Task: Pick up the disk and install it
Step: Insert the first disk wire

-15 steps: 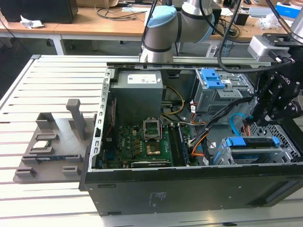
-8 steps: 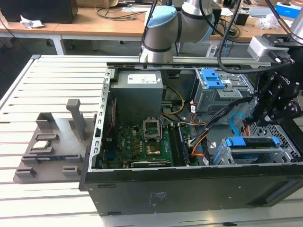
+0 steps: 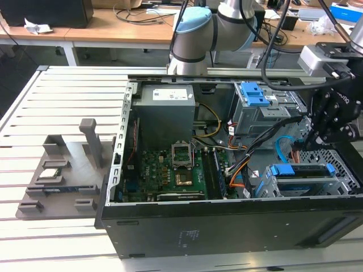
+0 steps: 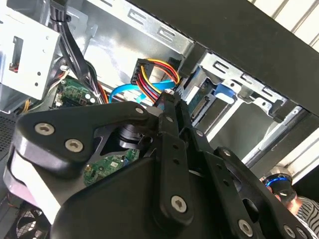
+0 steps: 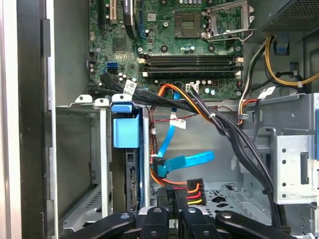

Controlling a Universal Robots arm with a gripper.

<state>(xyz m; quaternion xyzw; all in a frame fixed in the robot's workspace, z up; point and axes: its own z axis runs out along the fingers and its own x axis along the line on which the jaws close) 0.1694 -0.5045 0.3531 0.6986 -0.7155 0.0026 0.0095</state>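
The disk (image 3: pixel 300 169), framed by its bright blue carrier, sits slotted in the metal drive cage (image 3: pixel 340 184) at the case's front corner, on the exterior view's right. In the first wrist view its blue tab (image 5: pixel 124 130) stands out of the cage. In the second wrist view the disk's end (image 4: pixel 202 102) shows inside the cage. My gripper (image 3: pixel 312 144) hangs inside the open computer case, just beside that cage. Its black fingers (image 4: pixel 167 102) are pressed together, their tips against a black connector with red, yellow and orange wires (image 5: pixel 193 191). I cannot tell if anything thin is pinched.
The open case (image 3: pixel 227 226) lies on a white slatted table (image 3: pixel 57 238). Inside are the motherboard (image 3: pixel 181 170), grey power supply (image 3: pixel 167 113), an upper bay with blue latch (image 3: pixel 253 93) and loose black and blue cables (image 5: pixel 187 160). A grey fixture holding a small chip (image 3: pixel 50 174) stands at the exterior view's left.
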